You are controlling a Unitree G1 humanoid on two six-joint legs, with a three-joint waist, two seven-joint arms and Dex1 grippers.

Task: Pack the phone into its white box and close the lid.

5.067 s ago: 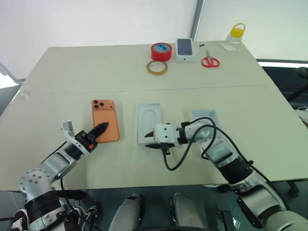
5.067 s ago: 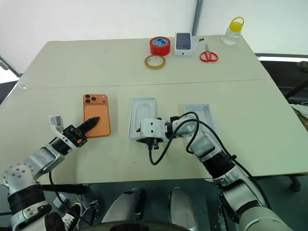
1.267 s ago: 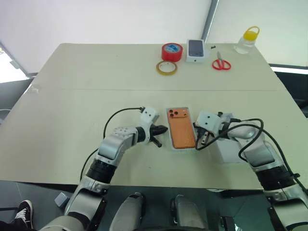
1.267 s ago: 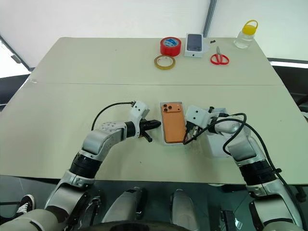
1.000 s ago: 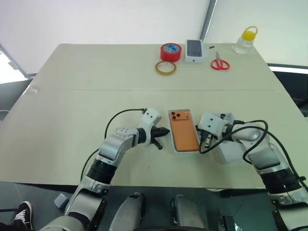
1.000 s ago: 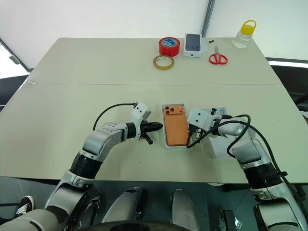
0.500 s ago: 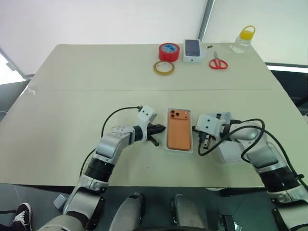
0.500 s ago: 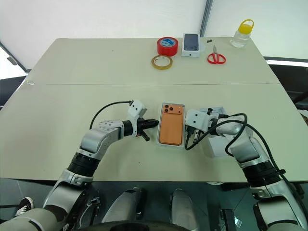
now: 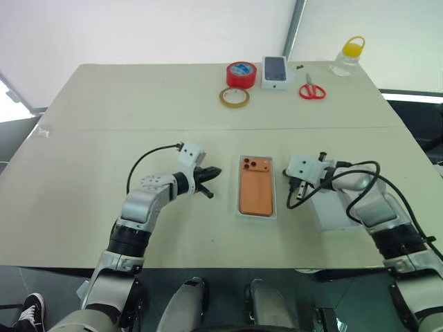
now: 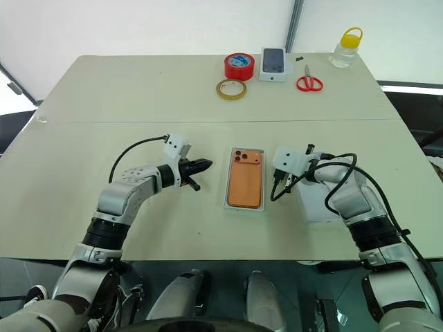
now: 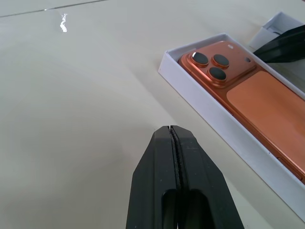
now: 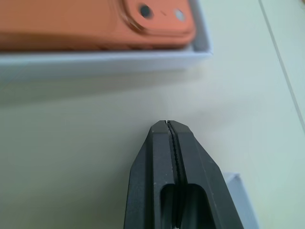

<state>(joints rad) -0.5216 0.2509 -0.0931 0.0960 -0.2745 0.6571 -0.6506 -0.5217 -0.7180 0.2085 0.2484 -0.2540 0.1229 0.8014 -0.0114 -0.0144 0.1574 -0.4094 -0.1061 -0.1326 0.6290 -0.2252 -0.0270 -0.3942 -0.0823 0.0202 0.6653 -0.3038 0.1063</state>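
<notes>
The orange phone [image 9: 256, 187] lies back up in the white box [image 11: 210, 108] at the middle of the table, its camera lenses at the far end. My left gripper [image 9: 215, 170] is shut and empty, a short way to the left of the box and pointing at it. On the other side, my right gripper [image 12: 167, 123] is also shut and empty, a little off the box's right wall. The lid [image 9: 332, 210] rests open side up on the table to the right of the box, partly under my right forearm.
Along the far edge stand a red tape roll [image 9: 241, 73], a yellowish tape ring [image 9: 234, 97], a small white box printed with a dark phone [image 9: 275, 71], red scissors [image 9: 312, 90] and a yellow-capped bottle [image 9: 348, 55]. The table's left half is bare.
Both grippers have drawn back from the box, the left one to the left and the right one to the right. The phone stays in the box.
</notes>
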